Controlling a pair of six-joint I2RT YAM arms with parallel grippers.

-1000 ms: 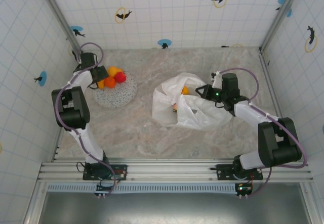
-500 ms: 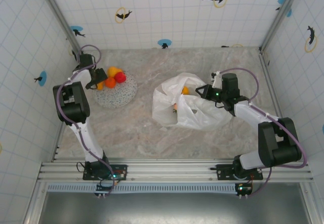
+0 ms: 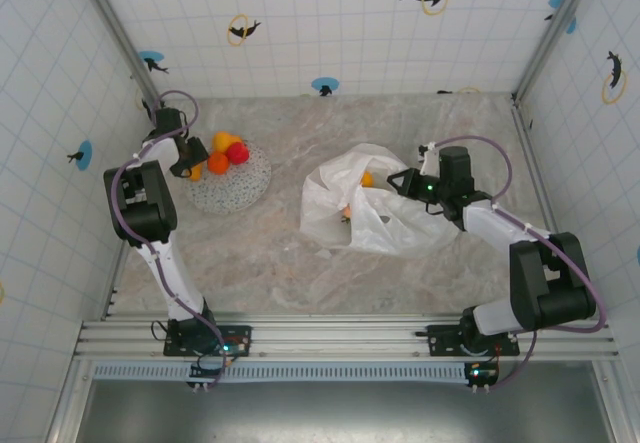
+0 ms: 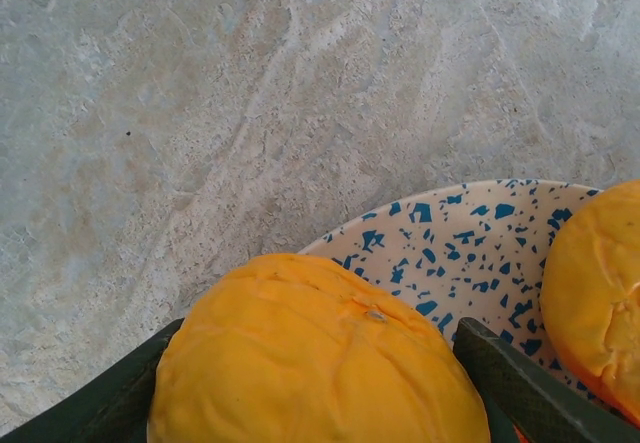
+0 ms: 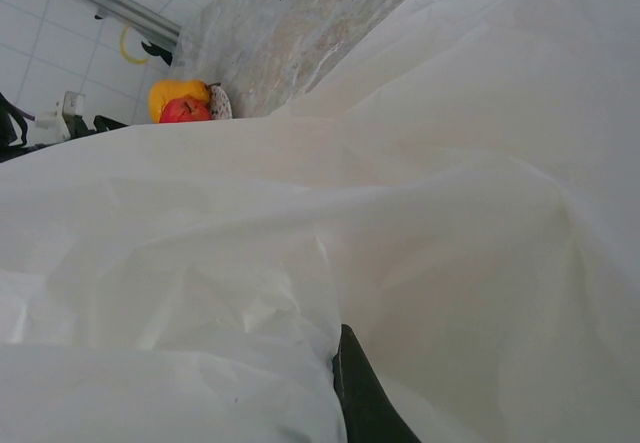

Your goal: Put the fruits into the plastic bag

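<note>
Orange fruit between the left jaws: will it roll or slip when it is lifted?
Its rounded shape suggests the orange fruit may roll on the speckled plate if nudged. Its dimpled, matte-looking skin probably gives the jaws fair grip.

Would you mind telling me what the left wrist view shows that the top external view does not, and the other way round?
Left wrist: close up, the left pincer's fingers sit either side of an orange fruit, and the plate's blue speckles are plain. Top external: the right pincer shut on the plastic bag, bagged fruit, plus a red fruit on the plate. Both: plate, orange fruits, marble table.
</note>
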